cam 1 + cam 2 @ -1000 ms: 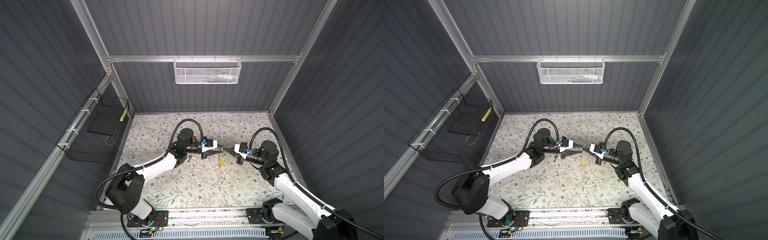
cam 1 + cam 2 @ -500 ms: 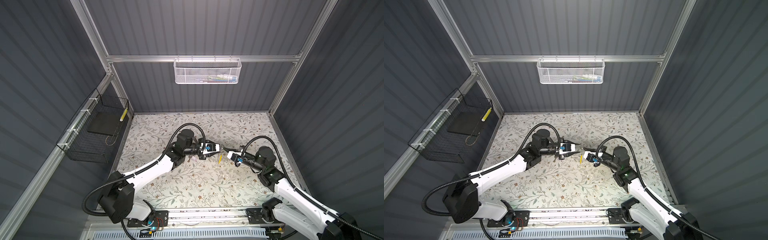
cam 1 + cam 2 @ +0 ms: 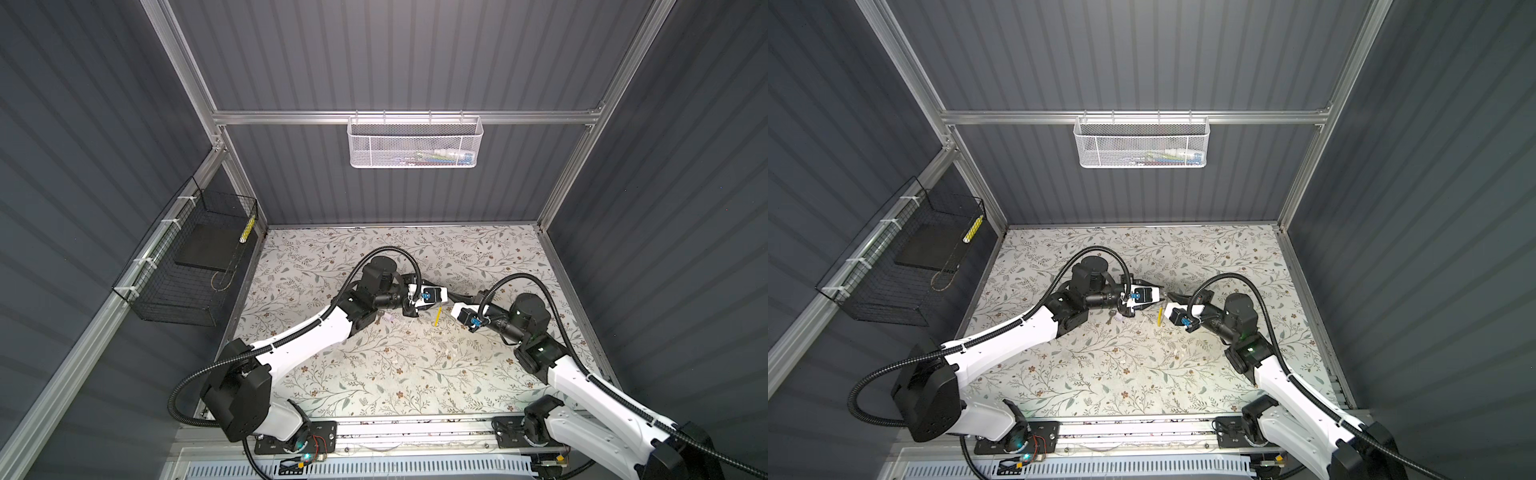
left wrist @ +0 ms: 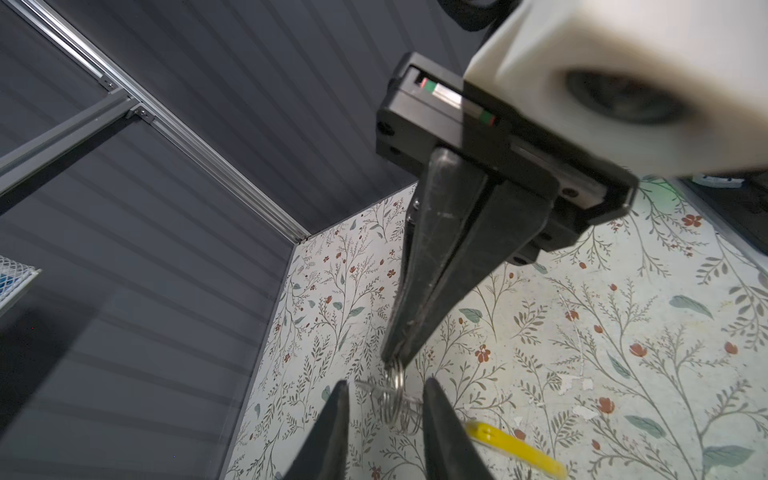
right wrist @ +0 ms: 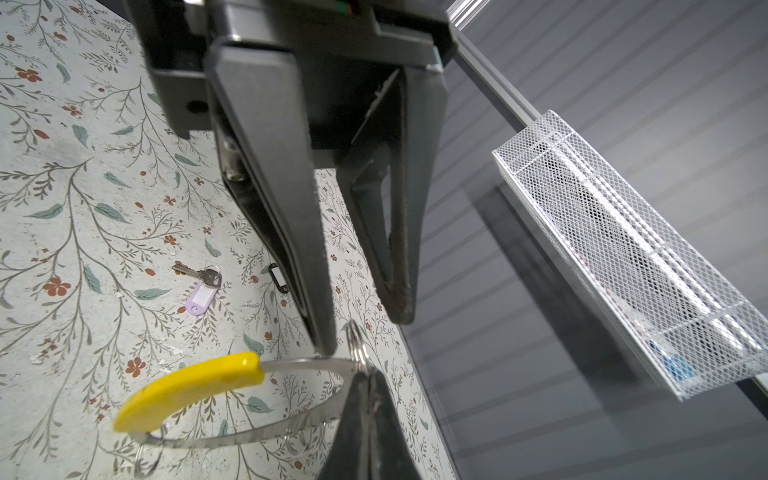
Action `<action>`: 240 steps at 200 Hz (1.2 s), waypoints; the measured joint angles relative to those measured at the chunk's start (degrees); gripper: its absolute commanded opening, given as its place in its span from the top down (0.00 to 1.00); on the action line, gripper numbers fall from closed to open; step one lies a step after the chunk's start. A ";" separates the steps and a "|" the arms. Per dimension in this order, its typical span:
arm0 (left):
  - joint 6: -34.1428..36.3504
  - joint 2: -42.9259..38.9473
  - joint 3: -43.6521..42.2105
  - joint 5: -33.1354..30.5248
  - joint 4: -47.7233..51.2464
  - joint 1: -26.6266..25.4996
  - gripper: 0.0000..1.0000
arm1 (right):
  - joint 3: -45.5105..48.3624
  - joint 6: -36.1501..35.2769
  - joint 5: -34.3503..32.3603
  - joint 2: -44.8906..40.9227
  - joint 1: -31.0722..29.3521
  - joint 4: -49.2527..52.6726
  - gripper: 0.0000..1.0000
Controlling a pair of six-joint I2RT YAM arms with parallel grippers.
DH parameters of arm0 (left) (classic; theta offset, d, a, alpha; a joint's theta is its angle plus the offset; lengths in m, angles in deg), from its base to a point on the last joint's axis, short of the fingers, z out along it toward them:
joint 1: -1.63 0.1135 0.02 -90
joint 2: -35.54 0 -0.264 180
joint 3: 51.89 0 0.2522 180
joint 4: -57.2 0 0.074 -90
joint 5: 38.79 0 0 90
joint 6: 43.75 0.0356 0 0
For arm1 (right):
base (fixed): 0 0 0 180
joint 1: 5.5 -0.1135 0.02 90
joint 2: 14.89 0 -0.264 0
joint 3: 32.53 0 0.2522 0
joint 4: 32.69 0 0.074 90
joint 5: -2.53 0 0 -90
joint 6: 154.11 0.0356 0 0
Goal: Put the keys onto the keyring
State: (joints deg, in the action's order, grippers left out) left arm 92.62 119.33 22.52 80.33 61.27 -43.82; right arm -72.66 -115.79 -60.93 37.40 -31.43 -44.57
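Right wrist view: keyring (image 5: pixel 299 365) held up off the floral table (image 5: pixel 83 187), thin metal hoop pinched in the right gripper (image 5: pixel 365 380), jaws closed tight on it beside a cluster of small split rings (image 5: pixel 356 338). Yellow tag (image 5: pixel 187 390) on the hoop, away from the grip. Left gripper (image 5: pixel 365 331) facing, jaws apart, tips either side of the split rings, one tip just at the hoop; contact hard to judge. Not threaded on: key (image 5: pixel 195 272) with lilac tag (image 5: pixel 199 297) flat on the table, black-rimmed tag (image 5: pixel 277 277) near it, right against the edge of a left finger (image 5: pixel 270 187) in this view.

In both top views, grippers nose to nose mid-table, yellow tag hanging between them, hoop too thin to pick out, black-rimmed tag too small to find.

White mesh basket (image 3: pixel 374 145) on the back rail: pale and blue items bunched at one end, unreadable through the mesh. Black wire basket (image 3: pixel 166 307) on the left wall: dark flat slab (image 3: pixel 205 249), thin looped cord (image 3: pixel 220 281), yellow-and-white striped stick (image 3: pixel 247 229) at the far corner.

Left wrist view: left fingers cut off by the frame edge, yellow tag near the bottom edge, pale camera block (image 4: pixel 623 83) on the right gripper a blur up close.
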 measured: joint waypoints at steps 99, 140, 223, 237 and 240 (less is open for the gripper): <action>0.13 1.77 1.36 -0.68 2.45 -0.39 1.00 | -0.04 0.22 -0.50 0.00 -0.13 0.72 1.00; -0.37 1.95 1.40 -0.44 2.43 -0.37 1.00 | -0.04 1.88 -0.92 0.00 -0.22 0.76 0.83; -15.43 1.44 -4.70 11.82 -15.67 4.79 1.00 | 1.31 16.44 6.69 -1.38 4.70 -4.70 0.76; -18.75 1.46 -5.44 13.84 -19.43 5.77 1.00 | 1.55 18.43 7.69 -1.36 4.76 -5.53 0.76; -19.41 1.46 -5.55 14.27 -20.20 5.90 1.00 | 1.57 18.93 7.96 -1.36 4.83 -5.70 0.76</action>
State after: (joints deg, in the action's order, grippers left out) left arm 73.21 120.79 16.97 94.60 41.07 -37.92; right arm -71.09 -96.86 -52.97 36.05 -26.60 -50.28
